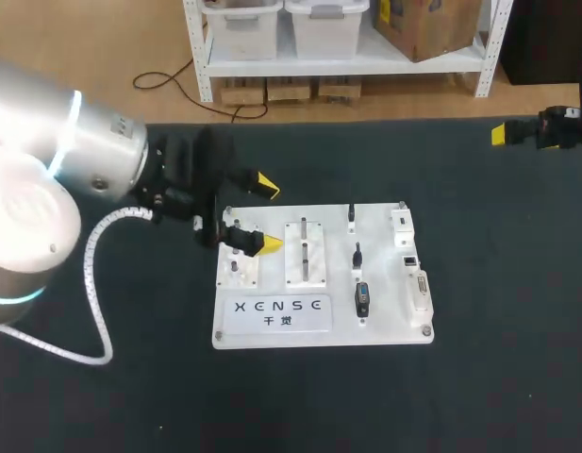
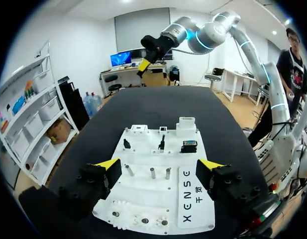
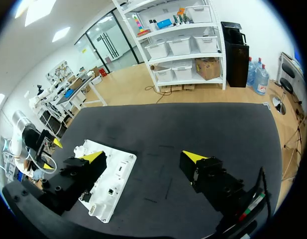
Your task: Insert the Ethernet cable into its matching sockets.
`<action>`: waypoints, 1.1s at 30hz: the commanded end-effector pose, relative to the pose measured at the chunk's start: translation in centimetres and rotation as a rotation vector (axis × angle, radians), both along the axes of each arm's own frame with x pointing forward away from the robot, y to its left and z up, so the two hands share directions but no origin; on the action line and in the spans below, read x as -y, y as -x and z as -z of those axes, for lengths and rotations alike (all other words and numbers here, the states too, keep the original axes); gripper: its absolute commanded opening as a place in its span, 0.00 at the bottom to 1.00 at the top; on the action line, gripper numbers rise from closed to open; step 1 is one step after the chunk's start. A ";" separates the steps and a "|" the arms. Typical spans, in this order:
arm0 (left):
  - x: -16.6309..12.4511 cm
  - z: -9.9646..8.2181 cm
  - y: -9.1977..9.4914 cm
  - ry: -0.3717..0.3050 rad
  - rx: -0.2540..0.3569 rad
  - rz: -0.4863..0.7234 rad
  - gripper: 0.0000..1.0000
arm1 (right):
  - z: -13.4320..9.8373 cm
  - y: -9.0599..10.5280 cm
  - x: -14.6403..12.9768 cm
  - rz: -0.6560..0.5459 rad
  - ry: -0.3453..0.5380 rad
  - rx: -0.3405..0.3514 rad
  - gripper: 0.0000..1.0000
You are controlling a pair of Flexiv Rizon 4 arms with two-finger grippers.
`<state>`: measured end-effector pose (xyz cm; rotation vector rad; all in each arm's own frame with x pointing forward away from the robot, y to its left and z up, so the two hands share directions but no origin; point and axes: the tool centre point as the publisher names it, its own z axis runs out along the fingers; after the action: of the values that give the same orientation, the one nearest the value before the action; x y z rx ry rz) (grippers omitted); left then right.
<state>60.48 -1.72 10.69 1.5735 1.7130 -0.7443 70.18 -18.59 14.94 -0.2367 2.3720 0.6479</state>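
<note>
Over left end of board | left claw released | right claw released | board lies left-right

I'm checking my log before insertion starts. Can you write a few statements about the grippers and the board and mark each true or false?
1. The left gripper is open above the white board's left end. True.
2. The right gripper grips a cable. False: it is open and empty.
3. The right gripper hangs over the board's middle. False: it is off to one side, over the black table.
4. The board lies flat on the table. True.
</note>
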 end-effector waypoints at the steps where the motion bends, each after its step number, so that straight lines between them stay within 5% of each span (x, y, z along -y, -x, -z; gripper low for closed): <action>1: 0.5 1.1 1.2 0.008 0.022 -0.057 1.00 | 0.0 0.0 0.0 0.000 0.000 0.000 1.00; 16: 0.4 4.3 2.0 0.013 -0.022 -0.012 1.00 | 0.0 0.0 0.0 0.000 0.000 0.000 1.00; 33: -0.2 5.8 1.5 -0.002 -0.042 0.042 1.00 | 0.0 0.0 0.0 0.000 0.000 0.000 1.00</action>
<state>58.67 -1.50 5.00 1.6073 1.7168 -0.7981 70.18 -18.58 14.93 -0.2370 2.3719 0.6482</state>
